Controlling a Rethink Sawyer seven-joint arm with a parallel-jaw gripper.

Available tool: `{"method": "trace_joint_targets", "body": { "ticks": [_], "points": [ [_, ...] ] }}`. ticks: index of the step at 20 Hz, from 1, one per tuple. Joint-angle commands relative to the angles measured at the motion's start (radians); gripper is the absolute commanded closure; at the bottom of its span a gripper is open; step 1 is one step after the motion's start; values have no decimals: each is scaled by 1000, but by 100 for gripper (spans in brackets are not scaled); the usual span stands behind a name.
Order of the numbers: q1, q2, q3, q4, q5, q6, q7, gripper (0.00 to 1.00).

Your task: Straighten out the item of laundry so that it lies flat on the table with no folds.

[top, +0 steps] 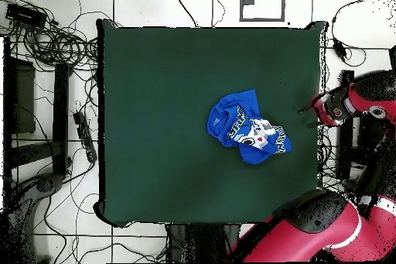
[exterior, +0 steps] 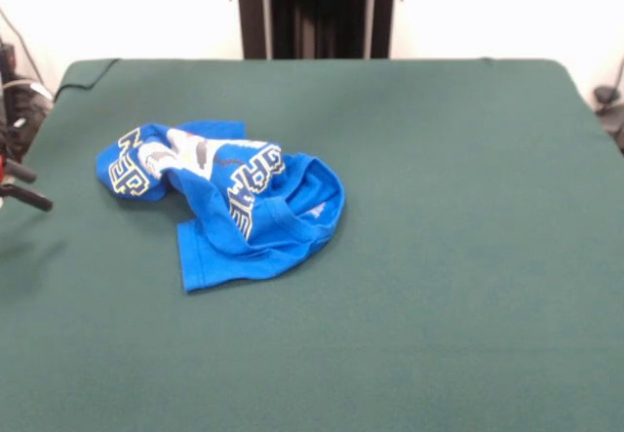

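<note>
From the front, the T-shirt (exterior: 234, 198) lay crumpled on the green worktop (exterior: 439, 256), left of the middle. It was bunched into a loose heap, its blue cloth folded over itself so that the white lettering showed only in broken, twisted pieces. One flat flap of plain blue stuck out toward the near edge, and the collar curled open on the right side of the heap. My hand (exterior: 19, 183) barely showed at the left edge, as two dark tips poking in over the edge of the worktop, well apart from the shirt. It held nothing, but I could not tell how far it was open.

From overhead, the shirt (top: 247, 128) sat right of the middle of the worktop (top: 155, 121), still a rumpled lump with the lettering and the grey-white print partly turned up. My hand (top: 309, 114) hung at the worktop's right edge, dark tips pointing in toward the cloth, with a clear strip of green between them and the shirt. My red arm (top: 363, 98) reached round outside the worktop on that side. Cables (top: 54, 40) lay tangled on the floor beyond the left edge.
</note>
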Motion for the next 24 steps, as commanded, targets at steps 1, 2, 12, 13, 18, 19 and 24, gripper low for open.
{"method": "trace_joint_targets", "body": {
  "ticks": [1, 2, 12, 13, 18, 19, 24],
  "points": [
    [35, 60, 63, 212, -36, 2, -405, 0],
    [34, 60, 68, 220, -32, 6, -400, 0],
    [37, 58, 114, 290, 18, -4, -349, 0],
    [37, 57, 116, 294, 19, -7, -345, 0],
    [36, 34, 129, 339, 38, -20, -320, 0],
    [37, 31, 130, 346, 41, -23, -317, 0],
    [39, 22, 144, 372, 59, -37, -306, 0]
  ]
}}
